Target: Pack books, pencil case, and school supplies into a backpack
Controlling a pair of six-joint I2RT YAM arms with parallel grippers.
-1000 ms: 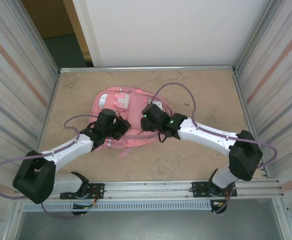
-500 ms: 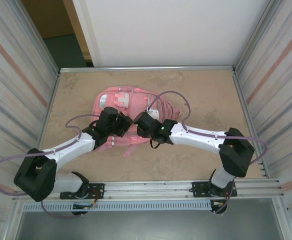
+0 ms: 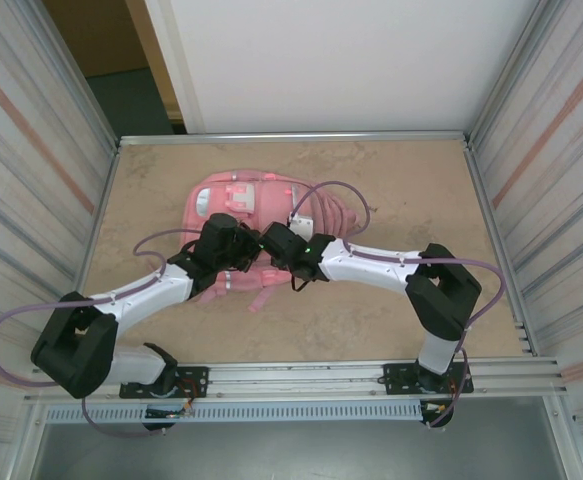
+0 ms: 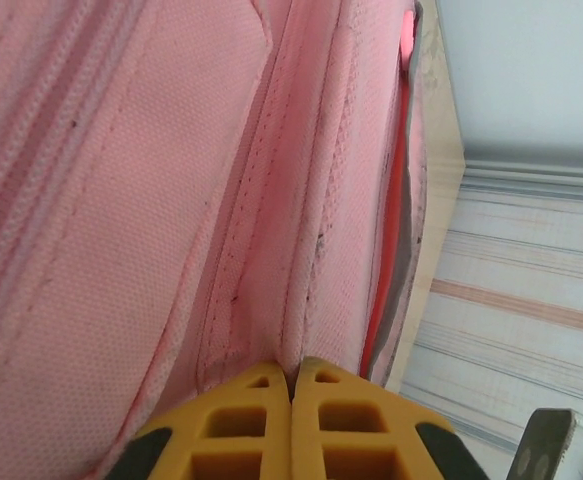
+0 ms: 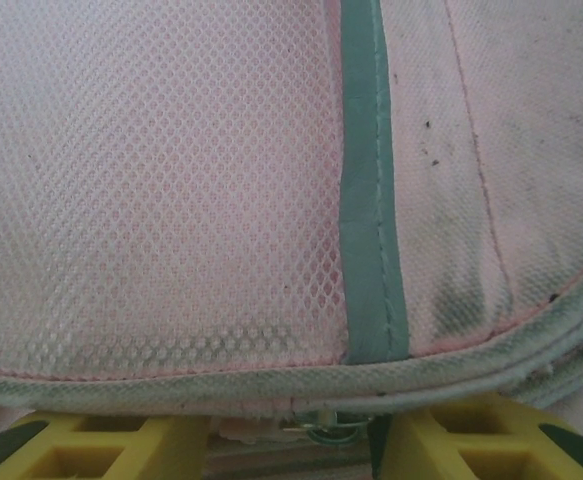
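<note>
The pink backpack (image 3: 233, 200) lies flat in the middle of the table. My left gripper (image 3: 247, 252) rests on its near part; in the left wrist view it (image 4: 292, 372) is shut, with a fold of pink backpack fabric (image 4: 271, 250) pinched between the yellow fingers. My right gripper (image 3: 271, 240) sits right beside the left one. In the right wrist view its jaws (image 5: 291, 425) stand apart under the backpack's piped edge (image 5: 171, 385), with a small metal zipper ring (image 5: 333, 430) between them. Above are white mesh (image 5: 151, 180) and a teal strip (image 5: 369, 250).
The tan table (image 3: 411, 190) is bounded by striped walls (image 3: 541, 150) on both sides and a white wall at the back. A metal rail (image 3: 301, 375) runs along the near edge. Purple cables (image 3: 341, 190) loop over the backpack.
The right arm has lowered its gripper a little next to the left one, and its jaws have narrowed. The left gripper has edged slightly up and right, staying shut.
</note>
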